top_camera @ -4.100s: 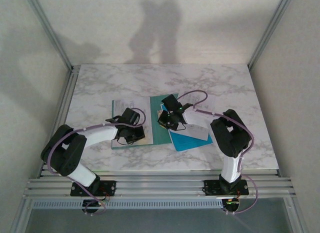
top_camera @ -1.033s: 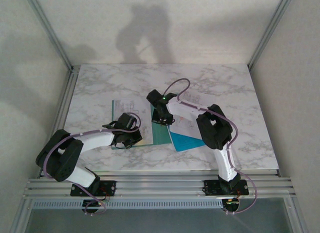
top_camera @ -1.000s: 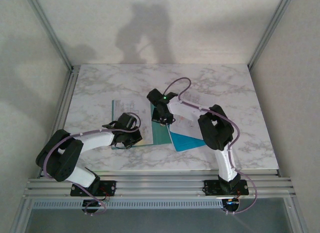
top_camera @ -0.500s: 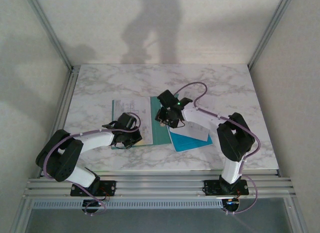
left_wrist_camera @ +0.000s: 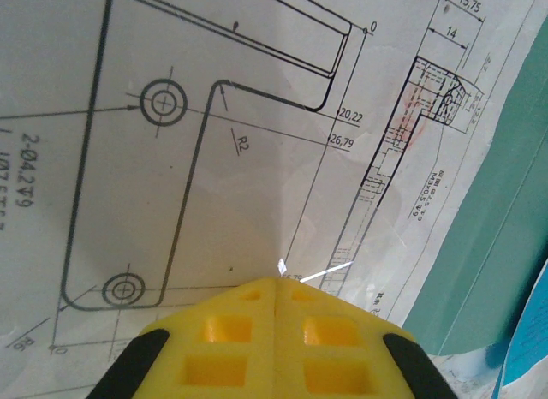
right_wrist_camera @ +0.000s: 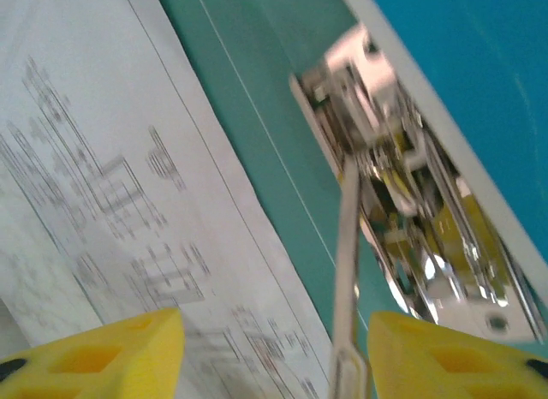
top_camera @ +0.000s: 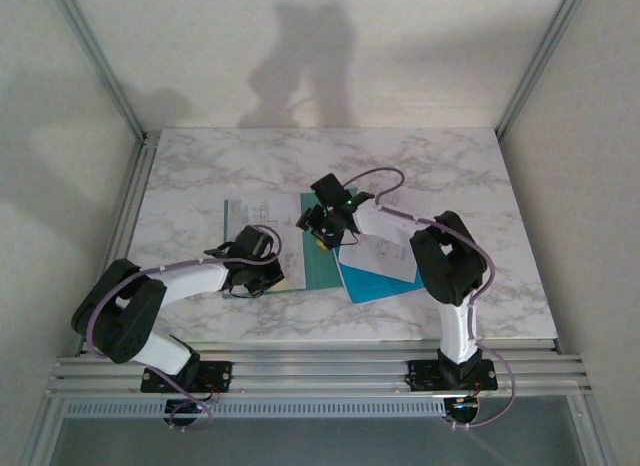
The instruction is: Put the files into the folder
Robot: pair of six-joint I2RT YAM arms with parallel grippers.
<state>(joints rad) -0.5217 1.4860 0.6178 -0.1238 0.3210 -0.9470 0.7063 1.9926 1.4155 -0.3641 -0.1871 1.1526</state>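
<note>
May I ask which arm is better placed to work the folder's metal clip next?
Right, probably: the right hand hangs open over the metal clip in the folder, while the left hand is shut, resting on the white drawing sheet.

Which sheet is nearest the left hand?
The white drawing sheet at the left, under the shut left hand; the cyan sheet and other white sheets lie further right.

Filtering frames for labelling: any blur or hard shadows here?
Right wrist: motion-blurred, the metal clip smeared, print on the white sheet unreadable. Left wrist: sharp, dimensions on the technical drawing legible. Top external: in focus, soft lighting, a large diffuse shadow on the back wall.
</note>
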